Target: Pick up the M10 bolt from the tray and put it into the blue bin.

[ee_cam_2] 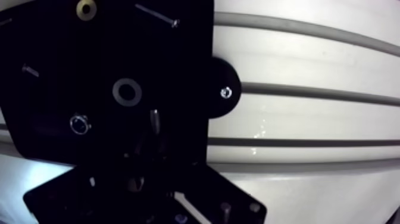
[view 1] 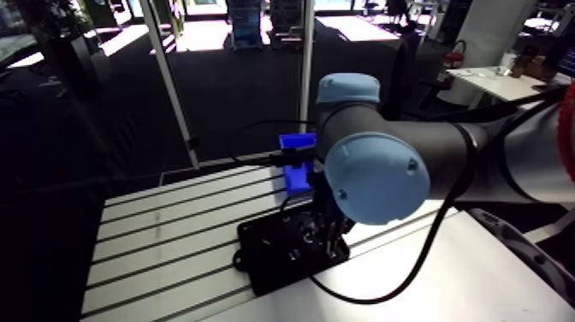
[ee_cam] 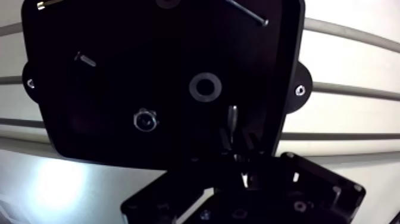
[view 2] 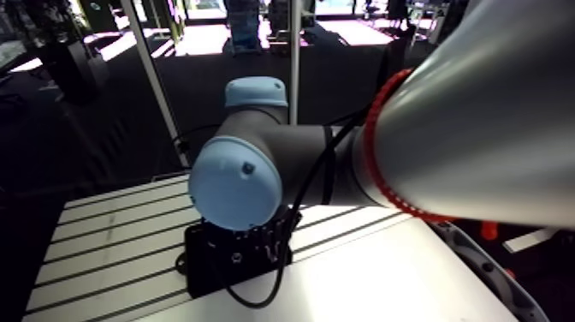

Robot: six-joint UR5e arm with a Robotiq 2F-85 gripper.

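Note:
In the wrist view the black tray (ee_cam: 119, 36) lies close below me on the slotted table. A short grey M10 bolt (ee_cam: 233, 116) sticks out ahead of my gripper (ee_cam: 239, 140). Its dark fingers stand close together on the bolt's near end, shut on it. In the arm view the gripper (view 1: 329, 229) hangs low over the tray (view 1: 265, 257), partly hidden by the arm's blue joint cap. The blue bin (view 1: 297, 175) stands just behind the tray's far edge.
Other parts lie in the tray: a flat washer (ee_cam: 205, 87), a nut-like piece (ee_cam: 145, 120), a small screw (ee_cam: 85, 58), a long thin screw (ee_cam: 245, 12) and a brass piece (ee_cam_2: 87, 8). The slotted table (view 1: 163, 231) stretches left of the tray.

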